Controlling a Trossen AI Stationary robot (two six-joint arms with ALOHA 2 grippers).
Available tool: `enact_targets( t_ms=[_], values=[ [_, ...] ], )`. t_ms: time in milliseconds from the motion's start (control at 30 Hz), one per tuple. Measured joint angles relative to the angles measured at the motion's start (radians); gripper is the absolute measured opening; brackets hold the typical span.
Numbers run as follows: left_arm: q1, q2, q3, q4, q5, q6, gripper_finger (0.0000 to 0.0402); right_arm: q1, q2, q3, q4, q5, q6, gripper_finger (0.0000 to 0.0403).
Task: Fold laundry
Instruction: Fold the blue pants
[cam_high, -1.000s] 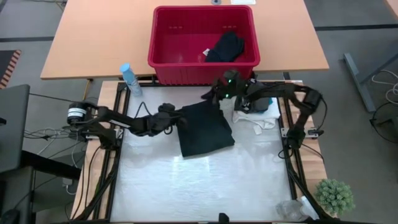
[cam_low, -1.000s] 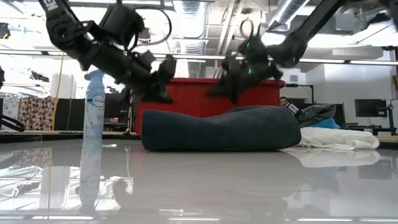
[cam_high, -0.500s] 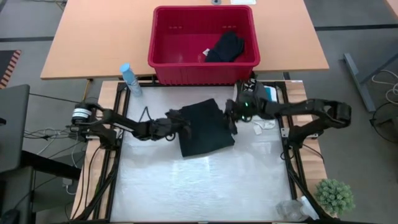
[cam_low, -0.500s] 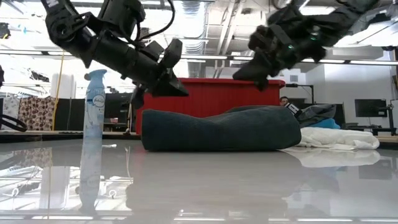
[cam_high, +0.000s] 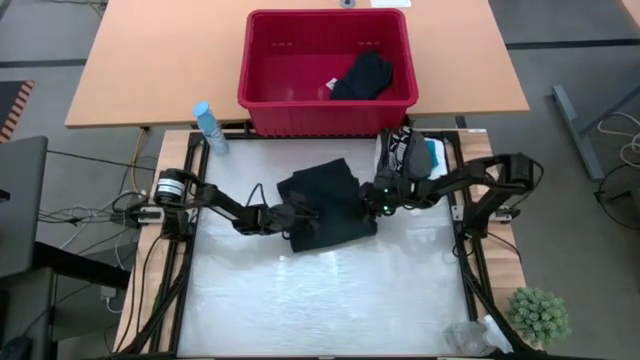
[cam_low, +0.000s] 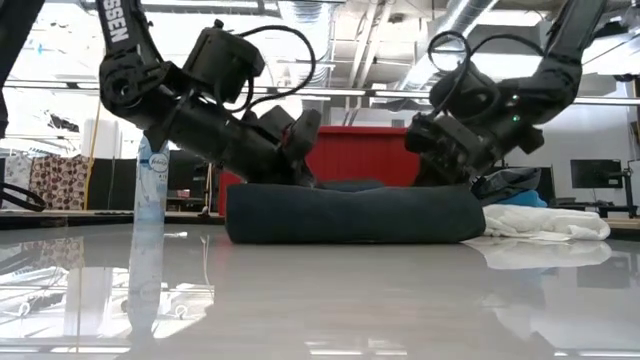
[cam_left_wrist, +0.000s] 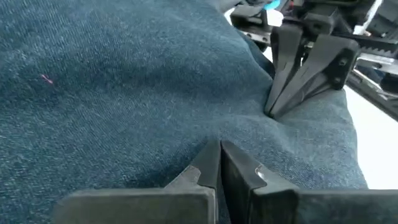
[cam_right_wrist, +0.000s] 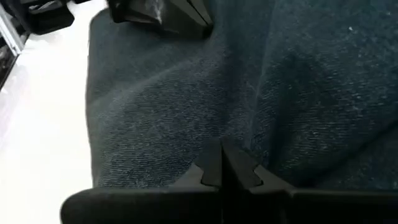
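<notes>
My left gripper (cam_high: 297, 213), fingers pressed together, has dropped onto the left side of the dark grey folded fabric garment (cam_high: 325, 203) lying mid-table; a second ago it hovered beside that edge. My right gripper (cam_high: 378, 197), likewise closed, has come down on the opposite side. Both now press the cloth flat, so I judge the fold is being smoothed.

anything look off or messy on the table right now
Mostly tidy. The dark garment lies folded but askew to the table edges. At the table's far right, white laundry sits in a flat, folded stack.
</notes>
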Motion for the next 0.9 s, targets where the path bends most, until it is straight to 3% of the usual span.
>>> enact_targets(
  t_ms=[233,467,633,767,900],
  values=[
    [0.005,-0.012,-0.002,-0.024,0.012,-0.013,0.0000,-0.002,0.034,-0.001,0.022,-0.023,0.026,0.0032],
    [0.005,-0.169,-0.003,0.097,0.043,0.042,0.0000,-0.018,-0.215,-0.006,0.018,-0.038,0.041,0.0028],
    [-0.008,-0.243,0.010,0.086,0.050,0.096,0.0000,0.018,-0.366,-0.005,-0.002,-0.040,0.023,0.0028],
    [-0.053,-0.207,0.020,0.034,0.063,0.089,0.0000,0.095,-0.357,-0.005,-0.059,-0.025,-0.029,0.0028],
    [-0.092,-0.137,0.023,0.019,0.006,0.067,0.0000,0.158,-0.243,-0.009,-0.053,-0.004,-0.068,0.0027]
  ],
)
